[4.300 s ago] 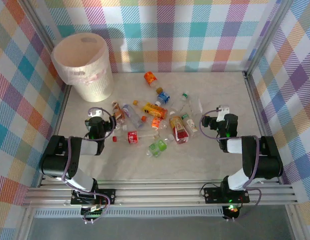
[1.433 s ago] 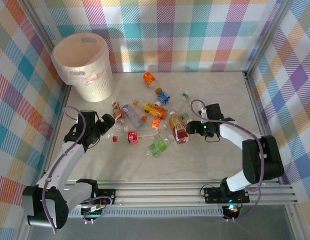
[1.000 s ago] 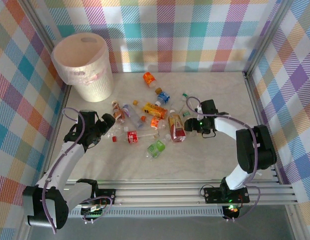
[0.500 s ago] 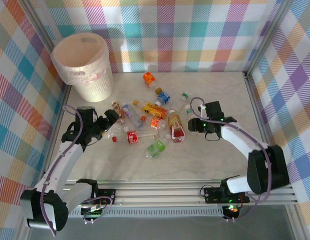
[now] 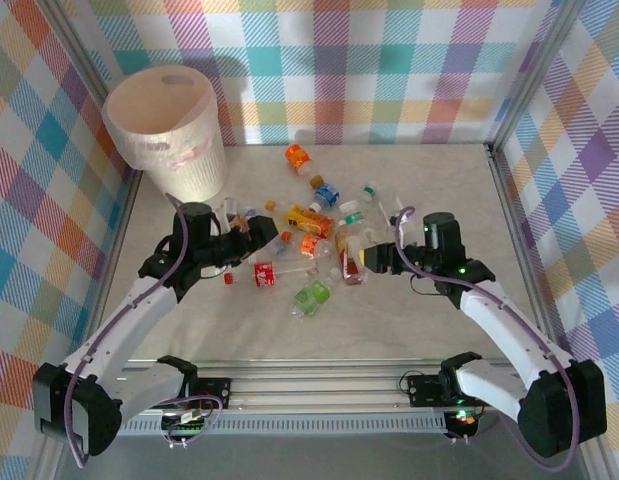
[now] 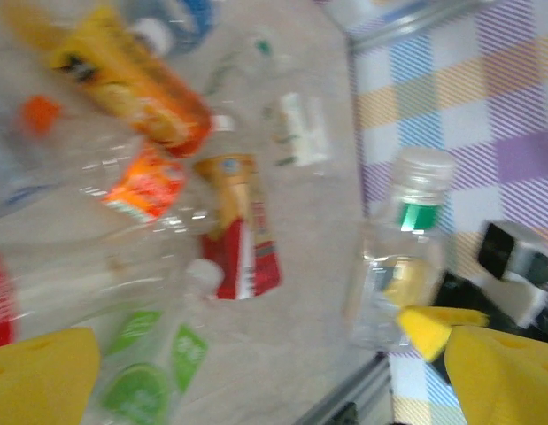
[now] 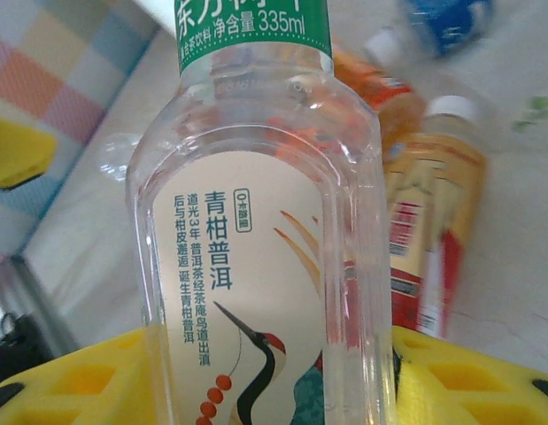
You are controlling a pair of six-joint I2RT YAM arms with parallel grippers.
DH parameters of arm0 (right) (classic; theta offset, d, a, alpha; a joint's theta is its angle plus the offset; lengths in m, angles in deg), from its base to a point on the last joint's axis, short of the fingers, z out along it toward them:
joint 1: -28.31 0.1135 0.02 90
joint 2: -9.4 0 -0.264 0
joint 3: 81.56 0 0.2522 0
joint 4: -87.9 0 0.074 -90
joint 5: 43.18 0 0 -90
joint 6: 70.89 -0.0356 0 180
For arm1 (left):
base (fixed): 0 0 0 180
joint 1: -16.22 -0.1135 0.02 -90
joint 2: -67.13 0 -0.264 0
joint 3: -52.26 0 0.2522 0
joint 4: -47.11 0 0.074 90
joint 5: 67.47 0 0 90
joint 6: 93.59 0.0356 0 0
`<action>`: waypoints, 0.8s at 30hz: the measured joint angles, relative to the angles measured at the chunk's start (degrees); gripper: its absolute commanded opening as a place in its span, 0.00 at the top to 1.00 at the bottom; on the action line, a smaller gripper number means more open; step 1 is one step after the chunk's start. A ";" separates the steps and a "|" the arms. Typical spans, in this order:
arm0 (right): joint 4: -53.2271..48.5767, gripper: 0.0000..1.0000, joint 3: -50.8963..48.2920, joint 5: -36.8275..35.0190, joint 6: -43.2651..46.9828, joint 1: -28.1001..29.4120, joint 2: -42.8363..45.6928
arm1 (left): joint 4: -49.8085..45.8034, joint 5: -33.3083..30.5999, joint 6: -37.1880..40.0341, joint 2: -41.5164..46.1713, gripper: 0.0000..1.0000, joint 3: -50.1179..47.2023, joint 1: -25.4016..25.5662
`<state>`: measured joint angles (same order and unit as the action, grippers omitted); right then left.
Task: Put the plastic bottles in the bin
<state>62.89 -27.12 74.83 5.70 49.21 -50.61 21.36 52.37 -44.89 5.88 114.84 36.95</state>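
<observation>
Our right gripper [image 7: 266, 376] pinches a clear bottle [image 7: 260, 221] low, so we can carry it. Left gripper [image 5: 259, 230] gapes wide over the pile [image 5: 309, 243] below, ready to grab.

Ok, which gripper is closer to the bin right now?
Left. The left gripper hangs just right of the bin, toward the arms' bases; the right gripper, gripping a clear bottle, is much farther right.

bottle [image 7: 265, 221]: clear glossy plastic | table [image 5: 369, 330]: smooth, marbled | bin [image 5: 189, 175]: matt, ribbed

L gripper [image 5: 251, 233] agape, R gripper [image 5: 365, 258] tight.
</observation>
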 measured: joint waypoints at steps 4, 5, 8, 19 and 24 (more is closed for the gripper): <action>2.08 0.55 3.04 0.50 1.11 5.75 -4.33 | 2.64 0.13 0.83 -4.13 0.00 6.10 4.00; 2.60 0.55 3.96 0.11 1.53 7.17 -5.29 | 3.30 -0.81 0.85 -5.11 0.00 7.56 4.96; 5.49 0.55 6.16 -1.18 2.34 10.71 -7.85 | 4.48 -4.22 0.35 -6.64 0.00 9.79 6.93; 15.93 0.53 7.67 -6.54 4.66 16.33 -14.16 | 5.90 -9.75 -0.35 -16.15 0.03 11.17 13.79; 17.92 0.51 6.88 -9.20 6.67 16.31 -13.86 | 8.15 -13.92 -1.60 -16.37 0.27 9.86 17.05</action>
<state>80.81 -20.23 65.63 12.37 65.52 -64.47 29.51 38.45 -46.49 -10.49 124.70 54.00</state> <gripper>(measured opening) 0.546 0.794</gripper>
